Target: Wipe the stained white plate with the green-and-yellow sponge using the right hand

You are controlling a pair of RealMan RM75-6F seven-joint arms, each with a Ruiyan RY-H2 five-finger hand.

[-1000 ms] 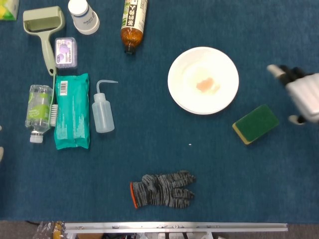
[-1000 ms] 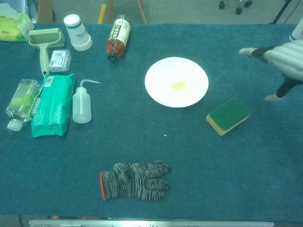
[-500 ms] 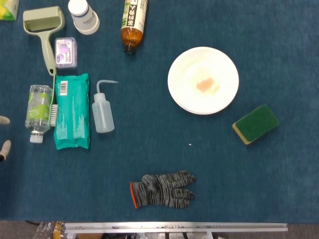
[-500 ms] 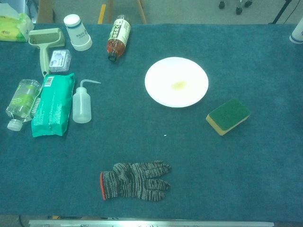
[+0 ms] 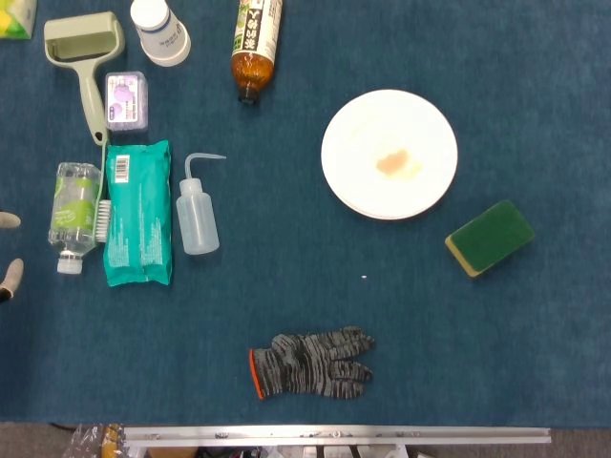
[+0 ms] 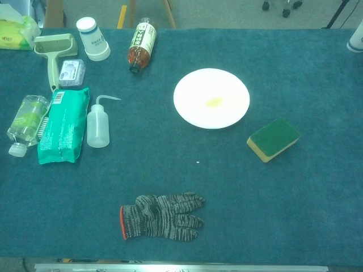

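Note:
The white plate (image 5: 389,154) lies right of the table's middle, with a small orange-brown stain (image 5: 393,163) at its centre; the chest view also shows the plate (image 6: 211,98). The green-and-yellow sponge (image 5: 489,237) rests flat on the cloth just right of and nearer than the plate, green side up, and the sponge (image 6: 273,139) has nothing touching it. My right hand is in neither view. Of my left hand (image 5: 8,250) only two pale fingertips show at the left edge of the head view, spread apart with nothing between them.
A striped work glove (image 5: 310,364) lies near the front edge. At the left are a squeeze bottle (image 5: 197,212), a green packet (image 5: 138,213), a clear bottle (image 5: 74,216), a lint roller (image 5: 87,59), a white capped bottle and a brown bottle (image 5: 256,46). A white sliver (image 6: 356,39) shows at the right edge.
My right hand, which hovered right of the plate and sponge a second ago, has drawn away out of view. The left hand's fingertips have come in at the left edge.

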